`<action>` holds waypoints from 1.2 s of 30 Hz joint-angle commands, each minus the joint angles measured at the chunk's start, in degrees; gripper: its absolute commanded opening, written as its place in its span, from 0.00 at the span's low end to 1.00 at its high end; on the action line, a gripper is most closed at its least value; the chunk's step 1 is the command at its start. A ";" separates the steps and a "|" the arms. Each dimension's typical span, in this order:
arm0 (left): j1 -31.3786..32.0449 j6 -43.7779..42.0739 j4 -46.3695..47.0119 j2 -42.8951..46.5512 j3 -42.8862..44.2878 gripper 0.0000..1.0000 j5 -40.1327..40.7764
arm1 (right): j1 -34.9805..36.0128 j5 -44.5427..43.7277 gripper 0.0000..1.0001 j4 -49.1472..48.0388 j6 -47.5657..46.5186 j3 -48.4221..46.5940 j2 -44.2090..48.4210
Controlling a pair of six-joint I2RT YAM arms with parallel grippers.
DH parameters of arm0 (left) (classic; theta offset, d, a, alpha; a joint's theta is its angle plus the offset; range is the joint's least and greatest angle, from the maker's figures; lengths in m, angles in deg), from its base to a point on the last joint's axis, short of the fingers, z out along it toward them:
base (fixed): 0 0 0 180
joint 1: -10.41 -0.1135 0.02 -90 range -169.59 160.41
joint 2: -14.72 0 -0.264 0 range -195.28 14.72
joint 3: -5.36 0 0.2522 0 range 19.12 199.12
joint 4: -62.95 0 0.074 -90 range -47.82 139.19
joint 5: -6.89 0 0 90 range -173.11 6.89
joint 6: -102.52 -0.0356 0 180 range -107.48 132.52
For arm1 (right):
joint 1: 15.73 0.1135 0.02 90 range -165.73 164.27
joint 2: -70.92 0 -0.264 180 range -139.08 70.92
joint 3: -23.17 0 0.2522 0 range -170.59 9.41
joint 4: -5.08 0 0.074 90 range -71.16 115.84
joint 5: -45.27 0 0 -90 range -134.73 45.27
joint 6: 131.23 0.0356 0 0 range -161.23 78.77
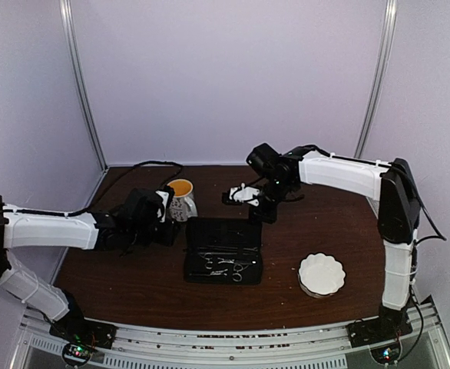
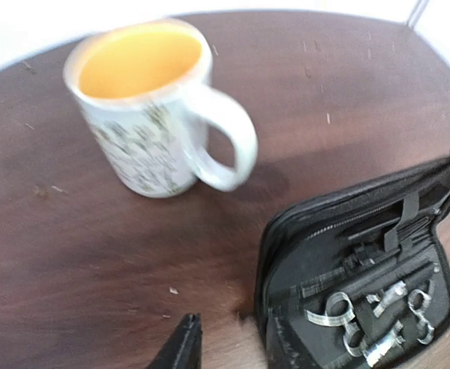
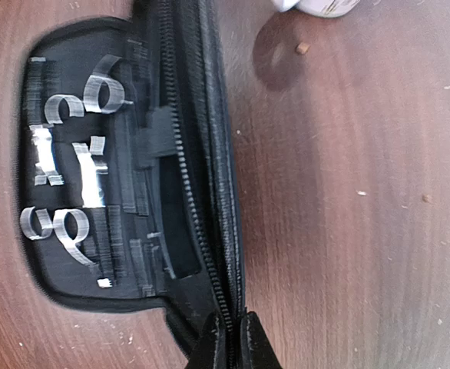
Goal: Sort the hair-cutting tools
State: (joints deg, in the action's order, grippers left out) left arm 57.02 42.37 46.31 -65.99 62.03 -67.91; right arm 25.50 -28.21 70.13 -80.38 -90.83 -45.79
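Black zip case (image 3: 202,115) lies open on the table (image 1: 133,277), lining up. Both scissors (image 3: 64,165) sit inside it, in the near half as seen from the top view.

- Scissors lie head to tail: one pair of ring handles at each end, blades overlapping in the middle. Long axes run parallel to the zip edge, across the table from left to right
- The two small black clip pieces can't be picked out against the black lining
- Right gripper (image 3: 231,342): fingers together, tips at the far zip edge of the case, with the zip line running straight into them. Can't tell whether they pinch the rim or only touch it
- From the right gripper the scissors lie inward across the lining, toward the robot, side-on to the fingers
- Left gripper (image 1: 162,221): just off the case's far left corner, beside the mug (image 2: 144,131). Both fingertips show in its wrist view, spread apart, so it is open
- White scalloped dish (image 1: 322,274) stands well right of the case

Judgement: the right arm is nearer, being already at the case. A grasp would need to come across the blades, not along them
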 commanded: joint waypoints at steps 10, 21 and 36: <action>-0.90 -4.96 -9.82 9.28 6.24 0.44 10.99 | 6.68 2.76 0.00 -8.06 -2.51 17.15 12.18; -0.99 -4.25 -8.50 4.45 6.54 0.43 5.54 | 20.01 7.77 0.17 -4.39 0.43 27.86 15.67; -1.52 -6.41 -7.93 -8.86 9.85 0.43 -12.40 | 17.61 12.49 0.26 11.28 -6.78 18.05 17.13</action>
State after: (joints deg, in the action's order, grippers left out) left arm 55.86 37.67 36.96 -72.74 68.22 -73.94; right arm 44.47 -19.38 75.77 -84.58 -68.87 -31.43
